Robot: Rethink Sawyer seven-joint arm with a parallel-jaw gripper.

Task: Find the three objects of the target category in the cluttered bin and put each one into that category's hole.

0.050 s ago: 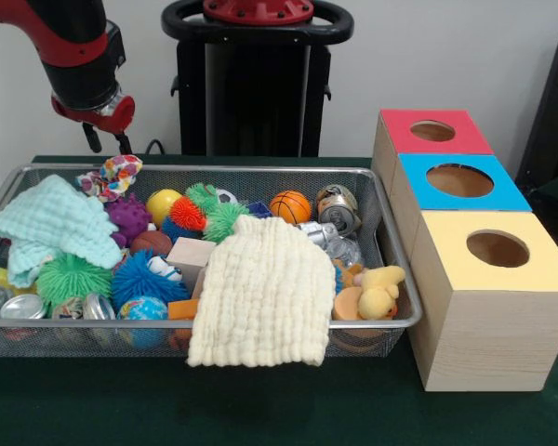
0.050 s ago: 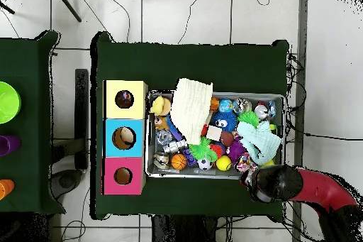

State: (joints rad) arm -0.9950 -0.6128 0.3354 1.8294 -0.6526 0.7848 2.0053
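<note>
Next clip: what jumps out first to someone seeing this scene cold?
A pale yellow waffle-weave cloth drapes over the front rim of the wire mesh bin, which is crammed with balls and spiky toys. Beside the bin stands a row of three wooden boxes with red, blue and yellow holed tops. The red and black arm's gripper hangs at the bin's far corner.

The yellow cloth drapes over the bin's front rim, covering whatever lies beneath. The mint cloth hides more toys. The gripper's fingers are spread wide apart in the front view.
</note>
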